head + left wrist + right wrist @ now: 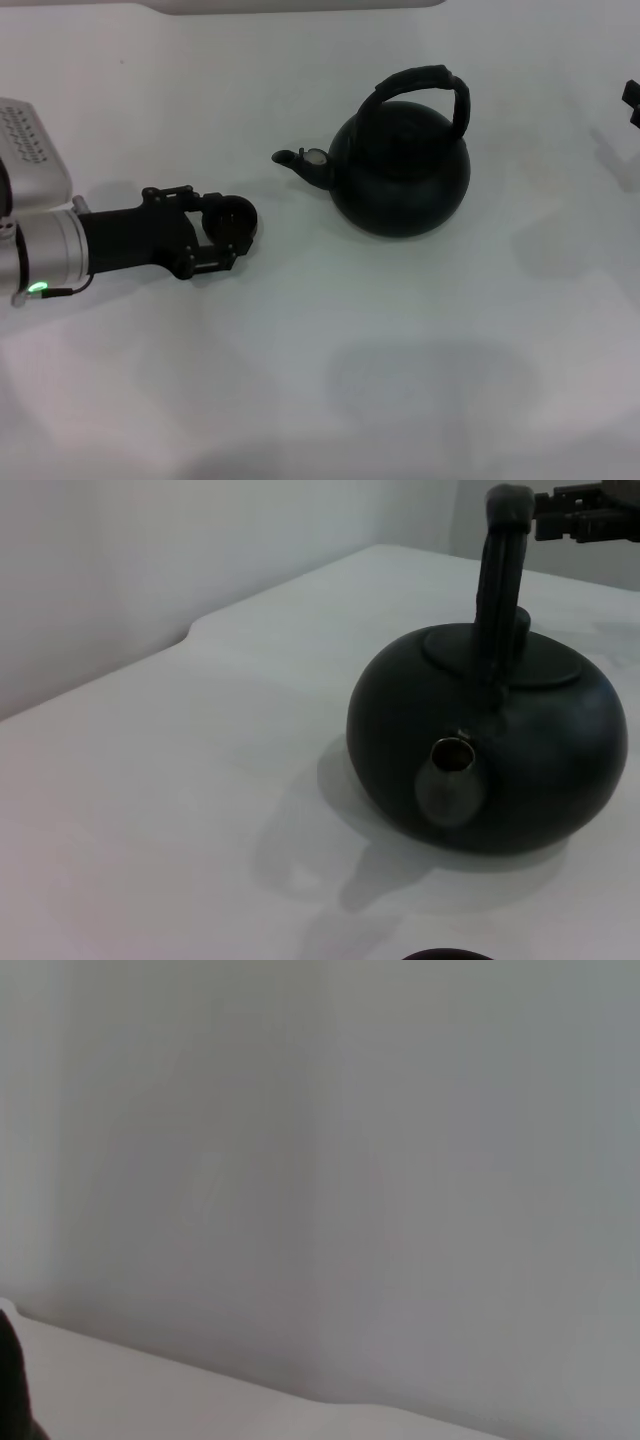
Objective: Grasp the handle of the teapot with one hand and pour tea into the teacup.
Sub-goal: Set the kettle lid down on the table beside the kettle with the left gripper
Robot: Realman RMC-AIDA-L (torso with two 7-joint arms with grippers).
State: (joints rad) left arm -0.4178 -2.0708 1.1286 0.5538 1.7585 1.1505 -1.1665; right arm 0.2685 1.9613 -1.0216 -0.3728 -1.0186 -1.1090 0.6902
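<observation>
head view: the teapot [400, 165], a round matte-black vessel, stands upright on the white tabletop [420, 380], nearer its far edge than its near one and somewhat towards the right side. its short spout [300, 160] points towards the left edge. the handle [425, 90], a thick arched hoop with a wrapped texture, rises over the lid and is free on all sides.

the left gripper [235, 235] lies low over the left part of the tabletop, well apart from the teapot, pointing towards it. a small round dark object, judged to be the teacup [232, 217], sits between its fingers, which appear closed around it. in the left wrist view only the cup's rim [445, 954] shows at the picture's edge.

the right gripper [632, 103] shows only as a dark fragment at the right edge of the tabletop; whether it is spread or closed cannot be told. the left wrist view shows it [590, 510] just beyond the handle [500, 580].

handling, as a judgement: the teapot looks rigid and heavy, heavier still if filled. the smooth body [540, 750] offers no purchase; the textured handle should resist slipping. take hold at the crown of the arch, so the weight hangs beneath the grasp and the pot tips spout-first when poured.
</observation>
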